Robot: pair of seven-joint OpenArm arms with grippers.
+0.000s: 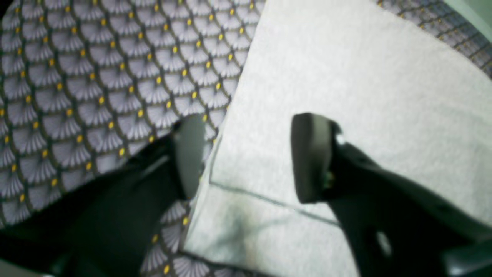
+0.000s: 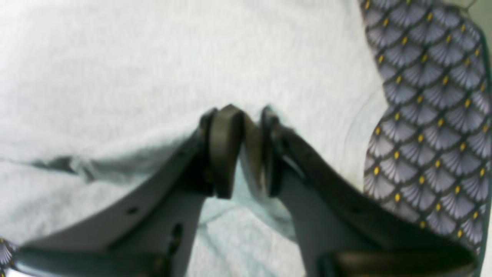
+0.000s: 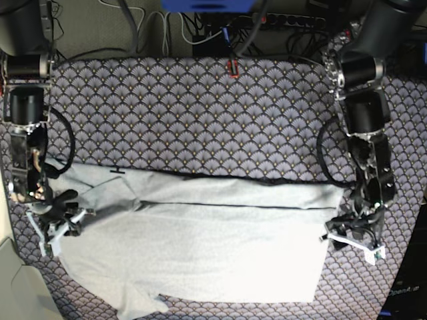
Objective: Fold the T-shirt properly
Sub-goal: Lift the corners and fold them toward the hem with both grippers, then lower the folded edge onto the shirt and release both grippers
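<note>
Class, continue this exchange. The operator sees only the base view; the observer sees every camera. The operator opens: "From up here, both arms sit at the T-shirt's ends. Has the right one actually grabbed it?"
Observer: No. In the right wrist view, the right gripper has its jaws partly open above the T-shirt.
Operator: And the left one?
Observer: The left gripper has its jaws wide open and holds nothing.
Operator: Where is it relative to the fabric?
Observer: It straddles the shirt's side edge, with one jaw over the table cloth and the other over the shirt. A stitched hem seam runs just below them.
</note>
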